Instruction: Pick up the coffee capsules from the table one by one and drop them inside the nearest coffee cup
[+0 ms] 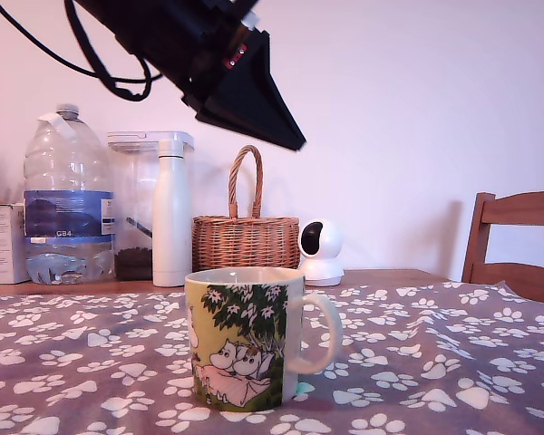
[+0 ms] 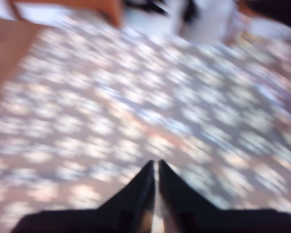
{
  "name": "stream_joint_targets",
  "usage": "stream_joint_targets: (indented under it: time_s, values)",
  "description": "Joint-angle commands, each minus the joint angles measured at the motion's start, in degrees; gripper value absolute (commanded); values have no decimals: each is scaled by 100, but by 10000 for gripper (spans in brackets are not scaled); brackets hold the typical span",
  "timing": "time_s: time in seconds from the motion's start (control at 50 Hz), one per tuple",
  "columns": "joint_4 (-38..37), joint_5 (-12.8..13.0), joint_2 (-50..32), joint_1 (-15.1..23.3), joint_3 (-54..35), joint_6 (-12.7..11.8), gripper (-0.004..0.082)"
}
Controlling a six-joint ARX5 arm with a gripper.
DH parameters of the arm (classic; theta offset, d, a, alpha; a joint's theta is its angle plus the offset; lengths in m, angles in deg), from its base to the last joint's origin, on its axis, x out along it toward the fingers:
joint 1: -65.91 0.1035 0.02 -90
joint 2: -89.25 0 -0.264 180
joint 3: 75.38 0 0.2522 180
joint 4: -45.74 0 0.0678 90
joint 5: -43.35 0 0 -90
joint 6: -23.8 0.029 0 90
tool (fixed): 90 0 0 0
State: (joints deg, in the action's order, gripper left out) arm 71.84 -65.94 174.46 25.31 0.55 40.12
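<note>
Fingers (image 2: 146, 189) of our gripper (image 1: 297, 143) were pressed nearly together, only a thin slit between the black tips, nothing held. We hung high in the air, our arm (image 1: 177, 36) slanting down from the exterior view's upper left, tips pointing toward the right, well above the table (image 1: 453, 362). Our wrist view was smeared (mostly the paw-print cloth (image 2: 136, 107) showed). Going left to right in the exterior view: a box (image 1: 4, 243), a water jug (image 1: 68, 195) with a blue label reading "GB4", a white bottle (image 1: 171, 213), a wicker basket (image 1: 246, 237), a small white camera (image 1: 321, 252), a wooden chair (image 1: 517, 240). Nearest us stood the coffee cup (image 1: 249, 340), upright, handle toward the right. We could make out no coffee capsules.
</note>
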Motion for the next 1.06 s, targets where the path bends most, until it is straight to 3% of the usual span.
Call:
stream_joint_targets:
  time_s: [0.0,0.3,0.64,0.88,1.04]
  values:
    - [-345,98,24,74,-153,-186,-21]
    - [-1419,190,13,507,-673,-774,-21]
    - [-2426,511,-535,1010,-1550,-1338,-21]
    - [-2612,876,-1320,1392,-2208,-1591,-21]
    - [-2605,933,-1829,1593,-2553,-1718,-21]
